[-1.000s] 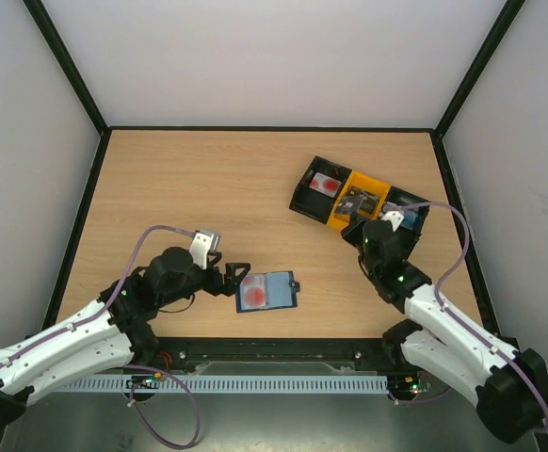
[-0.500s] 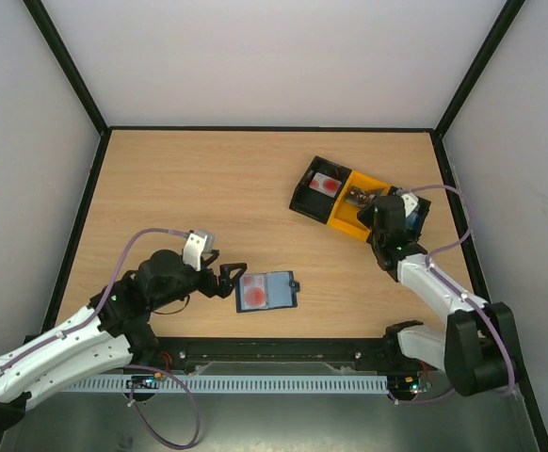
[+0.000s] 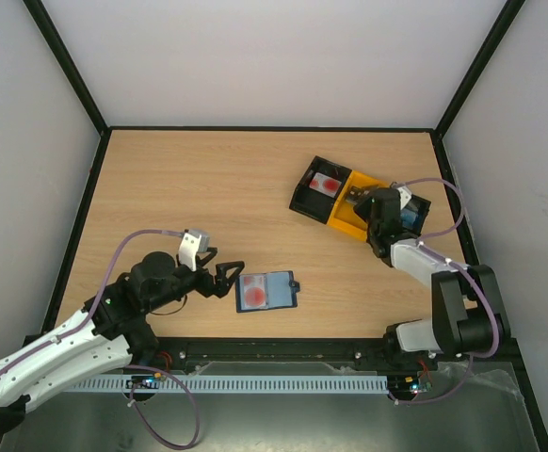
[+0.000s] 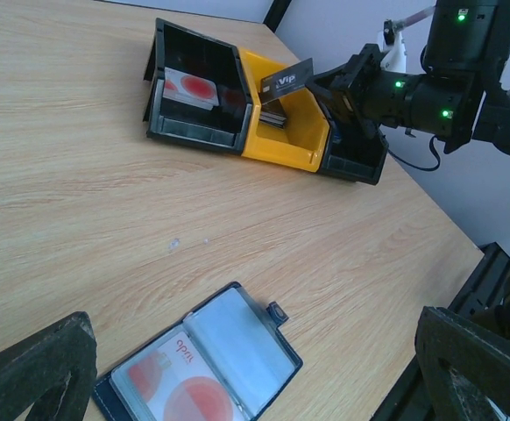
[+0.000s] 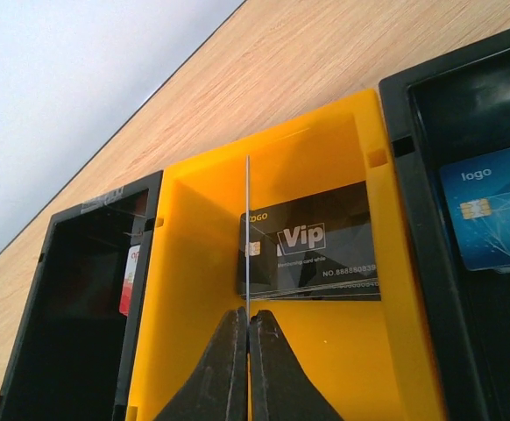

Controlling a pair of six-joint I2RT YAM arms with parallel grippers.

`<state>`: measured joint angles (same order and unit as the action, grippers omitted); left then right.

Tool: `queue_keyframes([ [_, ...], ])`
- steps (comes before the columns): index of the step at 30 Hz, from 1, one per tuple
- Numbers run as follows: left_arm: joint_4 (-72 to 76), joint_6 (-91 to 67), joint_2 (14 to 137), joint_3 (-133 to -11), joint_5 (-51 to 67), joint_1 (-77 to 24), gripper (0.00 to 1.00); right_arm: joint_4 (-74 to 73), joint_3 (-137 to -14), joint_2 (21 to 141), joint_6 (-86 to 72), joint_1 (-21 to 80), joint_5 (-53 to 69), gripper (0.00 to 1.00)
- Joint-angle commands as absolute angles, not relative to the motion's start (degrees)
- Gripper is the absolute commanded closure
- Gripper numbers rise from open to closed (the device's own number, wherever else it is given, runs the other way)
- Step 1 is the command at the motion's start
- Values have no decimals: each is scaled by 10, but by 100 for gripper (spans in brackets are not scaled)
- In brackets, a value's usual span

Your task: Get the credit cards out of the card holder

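1. While pinched shut, the right gripper (image 5: 248, 323) holds a black VIP card (image 4: 286, 82) edge-up over the tray's yellow compartment (image 5: 194, 263).
2. Left gripper (image 3: 230, 279) gapes wide and empty beside the open card holder (image 3: 282, 290), with a red-spotted card (image 4: 172, 386) in its pocket.

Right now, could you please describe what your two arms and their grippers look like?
Both arms have white shells over black joints: the left arm and the right arm. A lilac cable loops along each. The left gripper and right gripper are black throughout. Small green lights glow on the right.
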<state>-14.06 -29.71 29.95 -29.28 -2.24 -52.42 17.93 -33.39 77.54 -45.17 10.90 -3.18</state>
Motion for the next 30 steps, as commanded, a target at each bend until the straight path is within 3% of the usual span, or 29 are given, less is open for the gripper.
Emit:
queue_keyframes([
  [1,-128,-288,293,-288,-31,-522,0,233,-353,796,-449,105,-19,98],
  [30,-125,-286,293,-286,-30,-521,0,291,-377,930,-462,92,-5,96],
])
